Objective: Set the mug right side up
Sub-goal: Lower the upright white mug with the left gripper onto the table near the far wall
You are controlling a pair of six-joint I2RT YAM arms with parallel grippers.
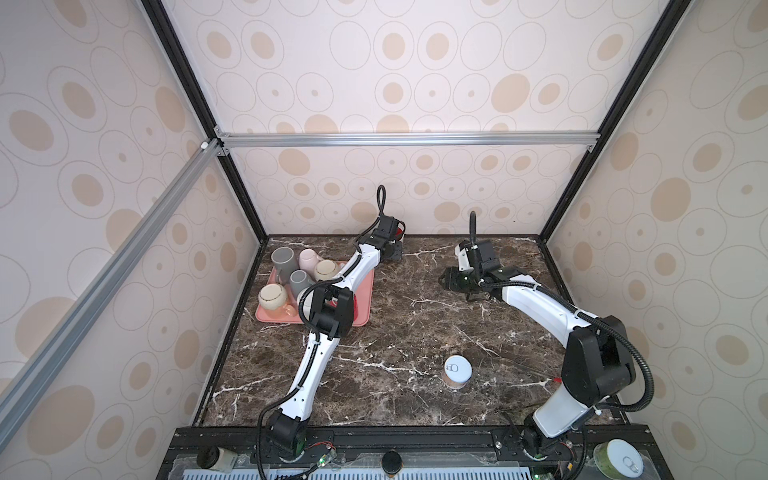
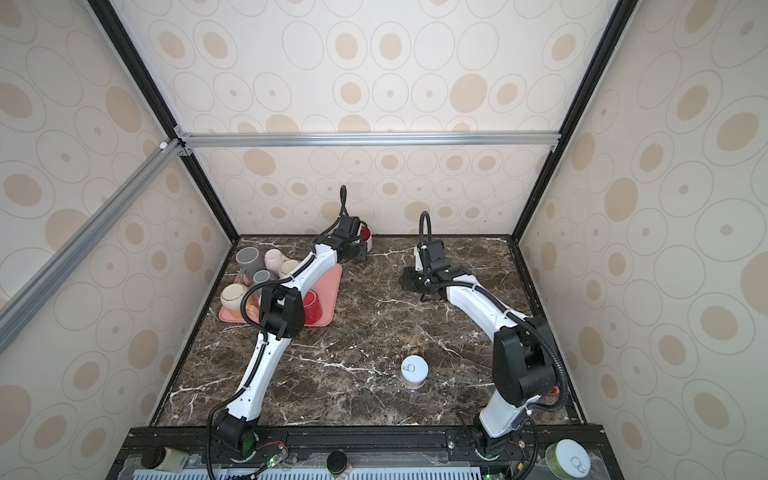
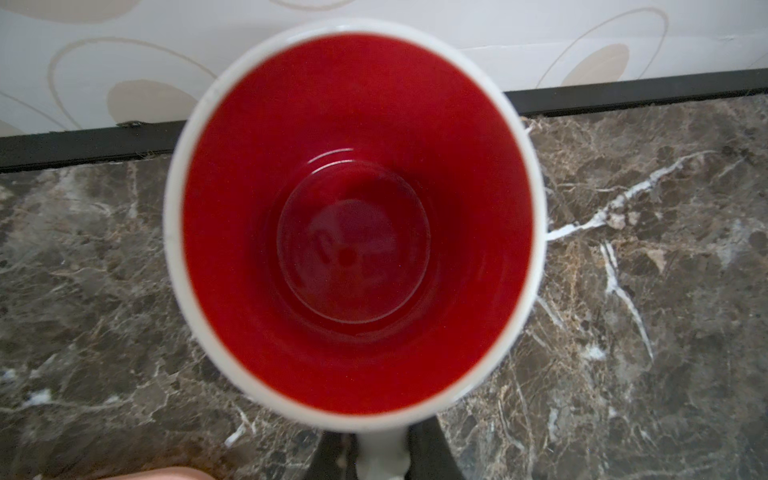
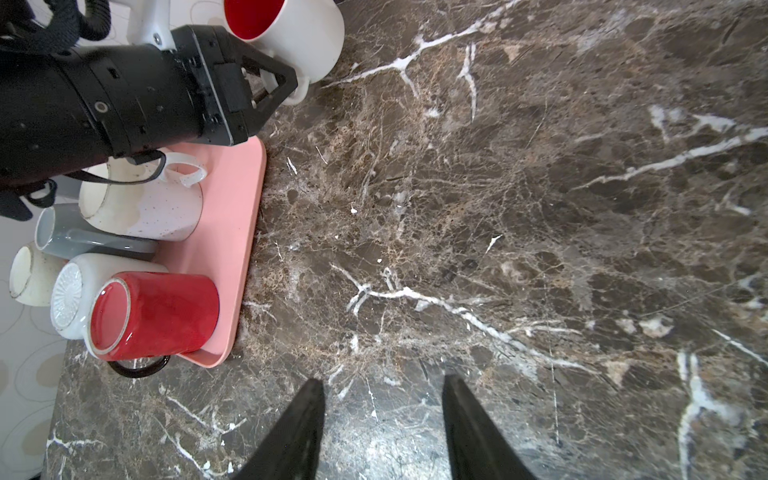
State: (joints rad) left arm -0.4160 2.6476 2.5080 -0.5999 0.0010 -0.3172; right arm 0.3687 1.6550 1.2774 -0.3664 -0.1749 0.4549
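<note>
Pinching the mug (image 4: 303, 37) handle, left gripper (image 4: 289, 85); right gripper (image 4: 382, 384) half-open, empty.

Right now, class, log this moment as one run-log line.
mug: mouth up, by back wall | left gripper: shut on its handle | right gripper: open, empty

A pink tray (image 2: 330, 286) lies at the far left of the brown marble table (image 1: 395, 332), crowded with mugs. A tall grey mug (image 1: 284, 258) and a pale pink mug (image 1: 308, 258) stand on its far side. A round cream mug (image 1: 272, 297) is at its near left, and a red mug (image 2: 312, 308) stands base up at its near right. A can (image 1: 458, 369) with a white pull-tab lid stands alone, near and right of centre.
</note>
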